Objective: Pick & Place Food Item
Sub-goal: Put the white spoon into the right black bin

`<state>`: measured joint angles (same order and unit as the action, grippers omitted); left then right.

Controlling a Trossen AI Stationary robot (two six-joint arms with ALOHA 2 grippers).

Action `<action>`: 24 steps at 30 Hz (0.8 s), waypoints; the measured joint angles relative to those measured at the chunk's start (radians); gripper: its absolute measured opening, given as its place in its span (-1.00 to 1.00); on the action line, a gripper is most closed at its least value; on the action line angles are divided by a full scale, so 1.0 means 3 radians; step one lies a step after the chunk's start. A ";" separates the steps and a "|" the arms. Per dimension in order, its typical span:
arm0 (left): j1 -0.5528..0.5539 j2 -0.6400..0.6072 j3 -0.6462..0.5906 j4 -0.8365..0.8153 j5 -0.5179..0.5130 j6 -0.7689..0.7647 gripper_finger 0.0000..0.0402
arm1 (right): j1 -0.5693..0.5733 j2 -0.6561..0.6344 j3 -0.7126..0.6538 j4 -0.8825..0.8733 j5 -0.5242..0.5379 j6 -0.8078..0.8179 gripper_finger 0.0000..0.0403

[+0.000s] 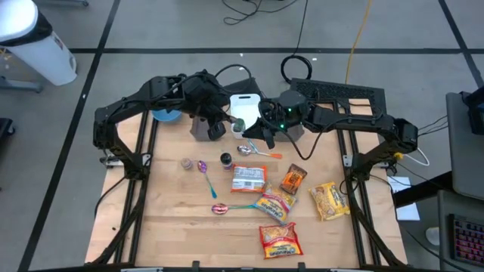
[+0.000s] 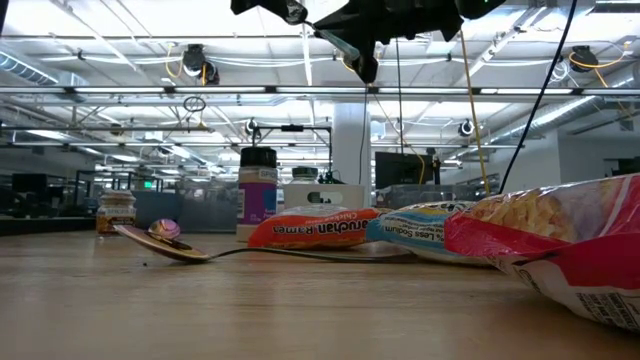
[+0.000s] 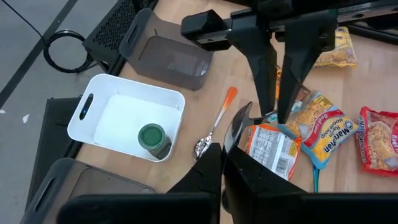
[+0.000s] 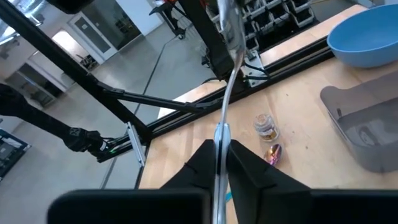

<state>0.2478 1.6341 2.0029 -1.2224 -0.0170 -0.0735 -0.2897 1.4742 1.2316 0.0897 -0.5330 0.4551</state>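
Wooden table (image 1: 166, 219), pale planks, open room on left half. Right gripper (image 4: 219, 163) raised over back middle, fingers clamped on thin metal spoon (image 4: 225, 81). Left gripper (image 3: 222, 163) closed on same spoon, above white tub (image 3: 106, 118). Crinkly ramen packs (image 1: 274, 205) lie front right.

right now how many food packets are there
5, clustered right of centre: white packet, orange packet beside it, yellow-blue ramen packet, yellow noodle packet rightmost, red noodle packet frontmost.
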 joint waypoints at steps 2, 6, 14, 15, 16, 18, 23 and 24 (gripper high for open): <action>0.0000 0.0000 0.0000 0.0001 -0.0001 -0.0003 -0.97 | 0.0003 0.0000 0.0001 -0.0012 0.0056 -0.0010 -0.95; 0.0001 0.0000 -0.0001 0.0017 -0.0011 -0.0001 -0.91 | 0.0005 0.0000 0.0003 -0.0013 0.0107 -0.0016 -0.94; 0.0005 0.0000 -0.0003 0.0158 0.0079 0.0105 -0.96 | 0.0004 -0.0005 0.0004 -0.0018 0.0106 -0.0075 -0.95; 0.0007 0.0000 -0.0003 0.0178 0.0112 0.0130 -0.95 | 0.0005 -0.0006 0.0004 -0.0018 0.0104 -0.0074 -0.95; 0.0009 0.0000 -0.0003 0.0199 0.0131 0.0138 -0.93 | 0.0006 -0.0006 0.0004 -0.0017 0.0101 -0.0074 -0.95; 0.0006 0.0001 -0.0003 0.0234 0.0148 0.0142 -0.86 | 0.0007 -0.0006 0.0005 0.0007 0.0100 -0.0078 -0.96; 0.0006 0.0006 -0.0004 0.0249 0.0155 0.0118 -0.58 | 0.0009 -0.0006 0.0006 0.0011 0.0096 -0.0084 -0.96; 0.0006 0.0006 -0.0004 0.0253 0.0155 0.0116 -0.52 | 0.0009 -0.0006 0.0006 0.0012 0.0094 -0.0084 -0.96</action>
<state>0.2496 1.6360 2.0018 -1.1466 0.0296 -0.0387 -0.2871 1.4723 1.2335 0.0931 -0.5047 0.4297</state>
